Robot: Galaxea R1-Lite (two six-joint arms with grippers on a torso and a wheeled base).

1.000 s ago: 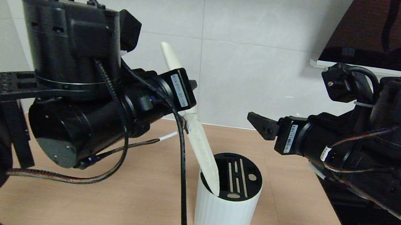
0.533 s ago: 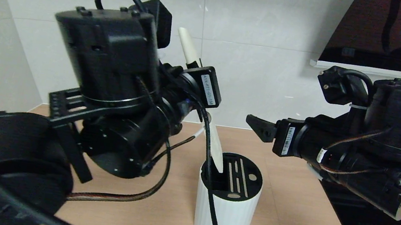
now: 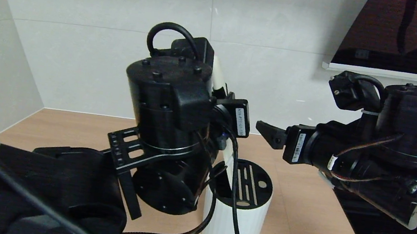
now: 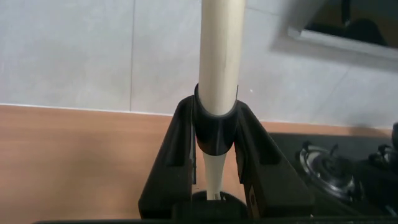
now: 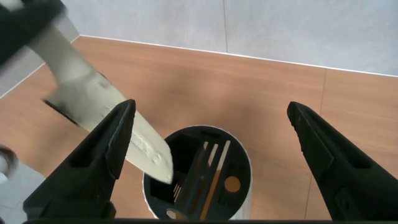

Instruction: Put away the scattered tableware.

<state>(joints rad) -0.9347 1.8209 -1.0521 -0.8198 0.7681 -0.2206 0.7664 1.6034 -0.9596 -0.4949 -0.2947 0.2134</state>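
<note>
Knife (image 4: 219, 56) with a cream handle stands nearly upright, clamped in the closed jaws of the left gripper (image 4: 217, 134). Its pale blade tip is at the large opening in the black slotted top of a white ribbed knife holder (image 3: 235, 228) on the wooden tabletop (image 3: 66, 129). Right of the holder and higher, the right gripper (image 5: 211, 124) hovers with jaws spread wide and empty, and a black cooktop (image 3: 381, 233) lies farthest right.

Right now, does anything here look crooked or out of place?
Only the cream knife: held by the left gripper, it leans with its tip in the wide opening of the white holder, beside the narrow slots.
</note>
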